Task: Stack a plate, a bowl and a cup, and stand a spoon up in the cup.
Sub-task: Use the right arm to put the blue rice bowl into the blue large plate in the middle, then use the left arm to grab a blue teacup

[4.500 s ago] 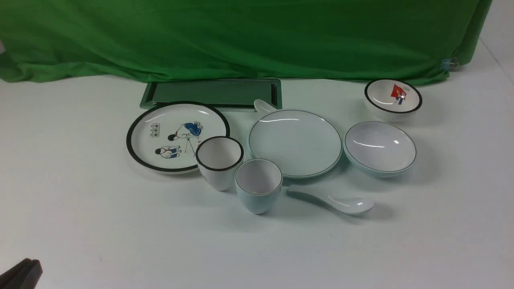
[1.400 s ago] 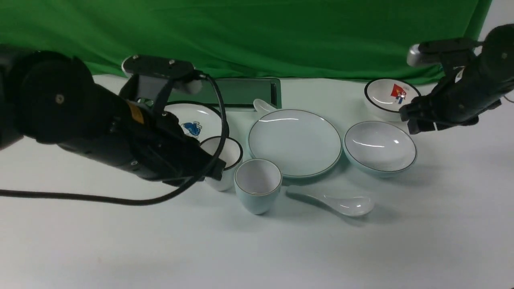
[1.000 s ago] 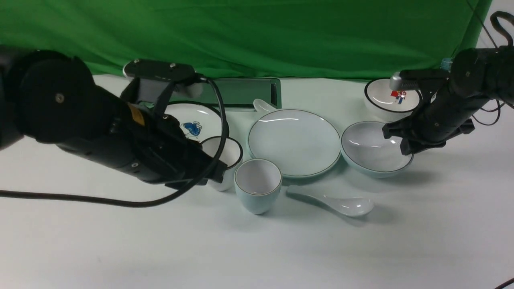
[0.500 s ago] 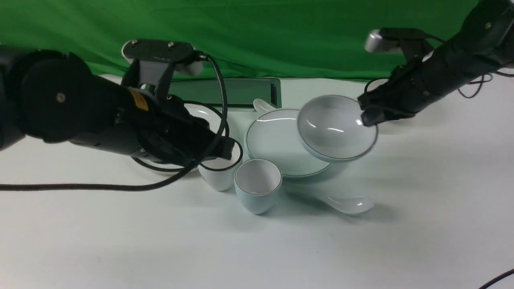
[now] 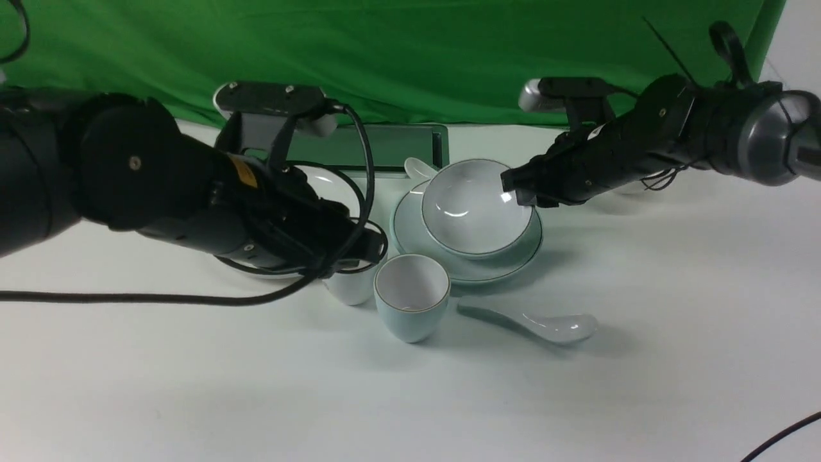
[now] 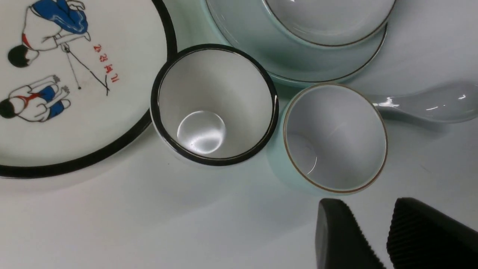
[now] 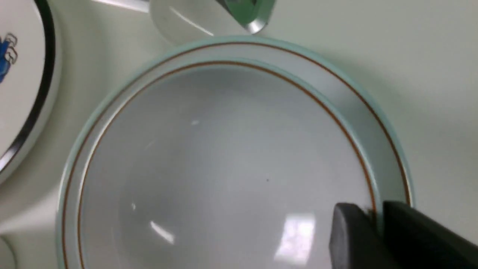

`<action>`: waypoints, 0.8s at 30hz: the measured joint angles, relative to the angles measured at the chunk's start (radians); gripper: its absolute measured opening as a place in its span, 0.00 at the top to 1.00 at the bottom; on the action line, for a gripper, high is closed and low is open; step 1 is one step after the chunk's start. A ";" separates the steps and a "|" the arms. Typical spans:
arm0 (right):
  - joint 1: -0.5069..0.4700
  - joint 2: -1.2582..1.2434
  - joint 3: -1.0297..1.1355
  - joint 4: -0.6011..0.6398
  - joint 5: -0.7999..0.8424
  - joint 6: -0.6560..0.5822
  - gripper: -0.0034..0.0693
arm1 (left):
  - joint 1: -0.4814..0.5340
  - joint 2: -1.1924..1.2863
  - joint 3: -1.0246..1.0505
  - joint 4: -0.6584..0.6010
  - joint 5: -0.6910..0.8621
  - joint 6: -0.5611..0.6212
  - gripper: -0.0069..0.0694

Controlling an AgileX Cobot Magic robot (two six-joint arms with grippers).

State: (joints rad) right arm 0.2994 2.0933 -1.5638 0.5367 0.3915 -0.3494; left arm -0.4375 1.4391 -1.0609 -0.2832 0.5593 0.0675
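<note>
The right tool (image 5: 515, 191) pinched the right-hand rim of the pale blue-green bowl (image 5: 471, 208), one finger inside and one outside, as the bowl hung tilted over the matching plain plate (image 5: 490, 269) near the middle of the white desk (image 5: 641, 385). Whether its foot had met the plate could not be told. The step in hand looked to be seating the bowl. Done well, that would mean levelling it, centring it within the plate's thin rim line and lowering it until it sat flat. Only then should the fingers part and draw straight away, since glossy ceramic would likely slide if dragged. The left tool (image 6: 369, 203) hovered with its fingers narrowly parted and nothing between them, close to the small pale blue-green cup (image 5: 412, 295), which stood upright in front of the plate. The bowl held nothing, and neither did the cup or the black-rimmed white cup (image 6: 214, 104) just beside it. The white ceramic soup spoon (image 5: 545, 324) lay scoop-up on the desk, in front of the plate and apart from the cup, waiting its turn. A cartoon-printed plate (image 6: 56, 93) sat on the far side of the black-rimmed cup.
</note>
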 joint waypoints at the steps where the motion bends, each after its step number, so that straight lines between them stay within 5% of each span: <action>1: 0.002 0.002 -0.001 0.001 -0.006 0.003 0.75 | 0.000 0.000 0.000 -0.008 0.005 0.000 0.64; 8: 0.028 0.003 -0.015 0.005 -0.013 0.011 0.70 | -0.001 0.042 -0.002 -0.036 0.018 0.013 0.46; 14: 0.036 -0.023 -0.079 -0.030 0.201 -0.031 0.56 | -0.001 0.181 -0.052 -0.048 0.026 0.013 0.37; 20: 0.036 -0.147 -0.091 -0.130 0.406 -0.043 0.53 | -0.001 0.296 -0.140 -0.049 0.026 0.013 0.45; 24: 0.036 -0.245 -0.093 -0.151 0.474 -0.045 0.53 | -0.001 0.362 -0.187 -0.049 0.030 0.011 0.61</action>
State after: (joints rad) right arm 0.3357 1.8484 -1.6564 0.3861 0.8656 -0.3939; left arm -0.4384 1.8012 -1.2483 -0.3318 0.5890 0.0788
